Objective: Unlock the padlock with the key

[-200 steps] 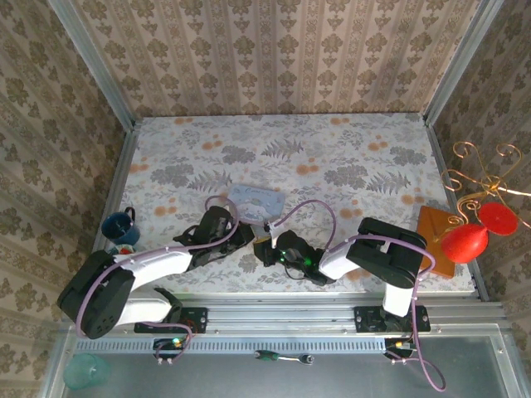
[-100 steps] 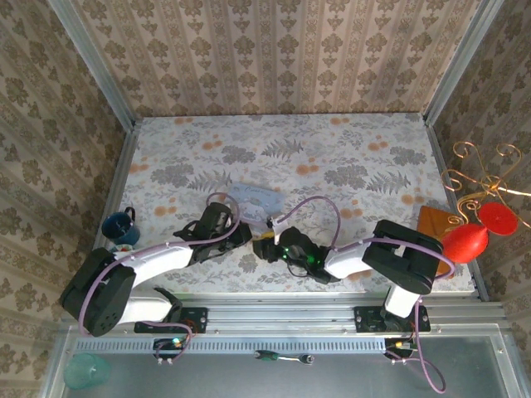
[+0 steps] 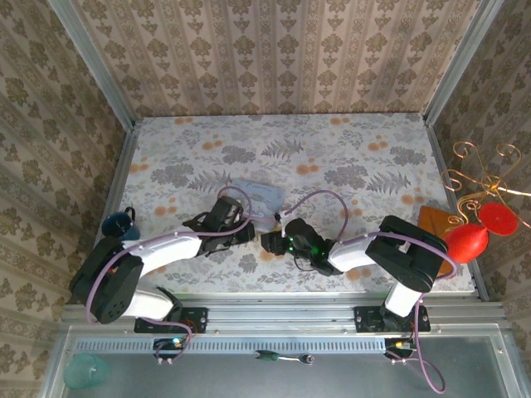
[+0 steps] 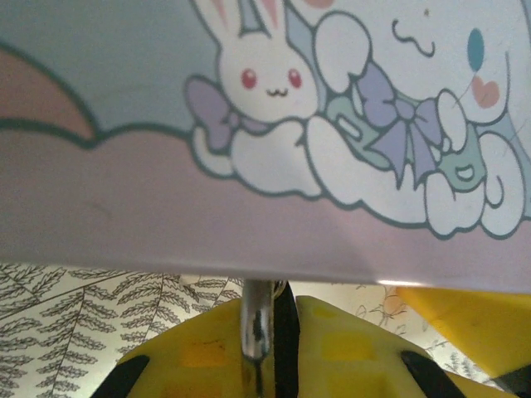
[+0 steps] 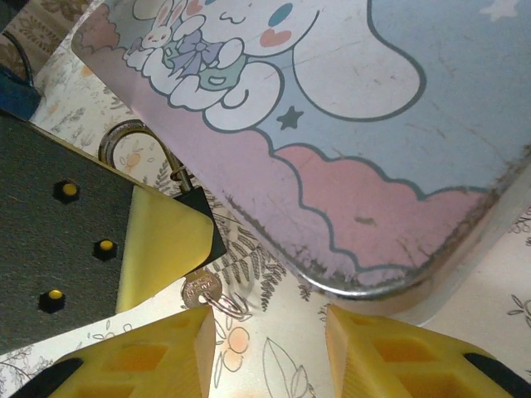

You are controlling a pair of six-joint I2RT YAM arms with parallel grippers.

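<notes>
On the table (image 3: pixel 348 166), at the near edge of the pastel tin (image 3: pixel 257 196): left gripper (image 3: pixel 242 230) clamped on the padlock (image 5: pixel 209 225), right gripper (image 3: pixel 270 242) facing it, fingers apart, holding nothing. From the right wrist: padlock edge-on, long axis slanted, shackle up-left, key (image 5: pixel 202 290) head below. From the left wrist: metal shaft and black sliver between yellow pads. From above: too small to make out.

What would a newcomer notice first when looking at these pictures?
The pastel blue-pink cartoon tin with a white rabbit on its lid, at the table's middle, catches the eye first. On its near side the left claw pinches a thin metal rod, while the right claw stands open. A glossy red pear-shaped object glows at the table's right edge.
</notes>
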